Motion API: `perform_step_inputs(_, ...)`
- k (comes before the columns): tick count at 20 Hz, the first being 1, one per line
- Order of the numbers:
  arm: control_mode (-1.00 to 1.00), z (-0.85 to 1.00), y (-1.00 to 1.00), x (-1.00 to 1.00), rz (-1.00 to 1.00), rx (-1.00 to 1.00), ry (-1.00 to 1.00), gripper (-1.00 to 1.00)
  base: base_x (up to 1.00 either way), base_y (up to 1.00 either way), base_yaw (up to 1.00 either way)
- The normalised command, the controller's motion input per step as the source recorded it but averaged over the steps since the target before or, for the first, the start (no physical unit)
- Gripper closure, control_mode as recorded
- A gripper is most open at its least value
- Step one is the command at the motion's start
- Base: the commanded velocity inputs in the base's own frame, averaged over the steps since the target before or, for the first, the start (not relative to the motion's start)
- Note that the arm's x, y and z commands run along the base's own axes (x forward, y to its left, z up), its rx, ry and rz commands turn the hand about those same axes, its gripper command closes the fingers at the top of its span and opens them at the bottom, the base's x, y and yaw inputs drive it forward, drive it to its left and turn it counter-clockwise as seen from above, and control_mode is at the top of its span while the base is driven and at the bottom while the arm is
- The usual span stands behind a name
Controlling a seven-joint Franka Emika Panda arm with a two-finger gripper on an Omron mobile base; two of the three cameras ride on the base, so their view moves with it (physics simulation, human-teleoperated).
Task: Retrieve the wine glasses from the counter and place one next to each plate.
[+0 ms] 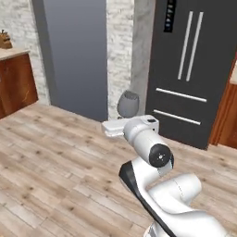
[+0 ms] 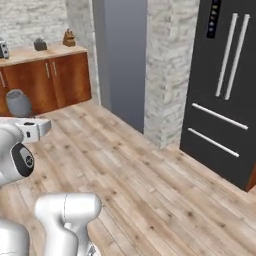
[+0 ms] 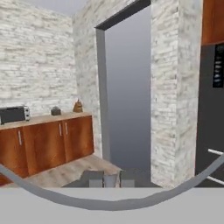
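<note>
Even, flat rendered light, soft low-resolution pictures.
No lamp or window shows as a source; the pale wooden plank floor (image 1: 55, 157) carries hardly any cast shadow. The black steel-handled fridge (image 2: 225, 90) shows no glare. Edges look blurred and blocky, the white stone-brick wall (image 3: 39, 65) smeared; the hand view curves at its bottom.

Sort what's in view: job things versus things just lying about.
Job:
wine glass, gripped in the shut gripper
counter

Lying about:
black fridge
grey doorway
toaster oven
small brown ornament on the counter
</note>
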Motion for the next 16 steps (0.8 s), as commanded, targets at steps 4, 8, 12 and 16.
perform_step_inputs(4, 1.0, 0.0, 0.0, 0.0, 0.0, 0.0, 0.0, 1.0, 0.7, 0.07, 0.64)
perform_step_inputs(8, 1.0, 0.0, 0.0, 0.0, 0.0, 0.0, 0.0, 1.0, 0.57, -0.27, 0.73)
perform_step_inputs(12, 1.0, 0.0, 0.0, 0.0, 0.0, 0.0, 0.0, 1.0, 0.77, -0.24, 0.69)
perform_step_inputs(16, 1.0, 0.0, 0.0, 0.0, 0.0, 0.0, 0.0, 1.0, 1.0, -0.18, 0.61)
